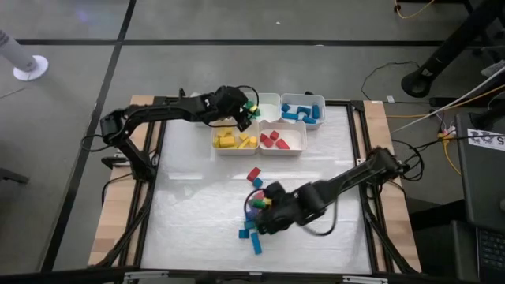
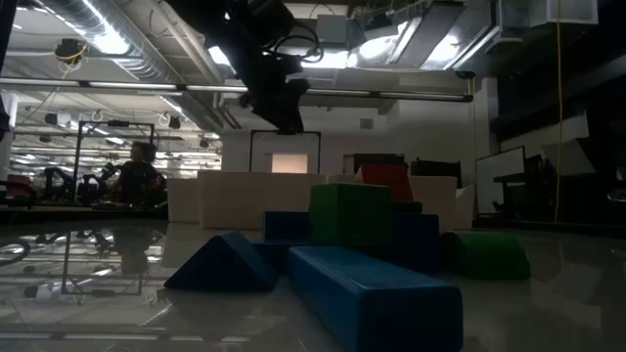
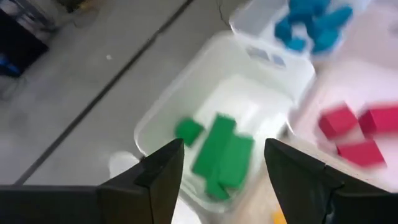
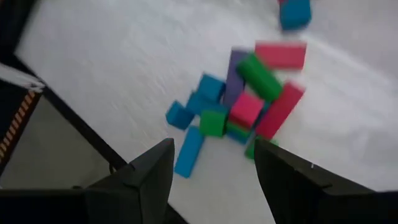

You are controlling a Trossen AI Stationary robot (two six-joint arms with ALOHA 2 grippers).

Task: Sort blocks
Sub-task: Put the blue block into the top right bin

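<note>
While left gripper (image 3: 221,165) hangs spread over green-block bin (image 3: 168,99) at table's far edge, right gripper (image 4: 211,168) gapes empty above block pile (image 4: 239,106).

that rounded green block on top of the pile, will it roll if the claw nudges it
Probably. The green rounded block looks cylindrical and lies on its side across other blocks in the heap, so a sideways push could send it off. It looks solid and stiff, so it should not deform when gripped.

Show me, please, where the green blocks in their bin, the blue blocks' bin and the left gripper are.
green blocks (image 3: 221,155): left wrist view, long block's top face.
blue blocks' bin (image 1: 302,112): high view, bin's near wall.
left gripper (image 3: 224,171): left wrist view, gap between its open fingers.
</note>
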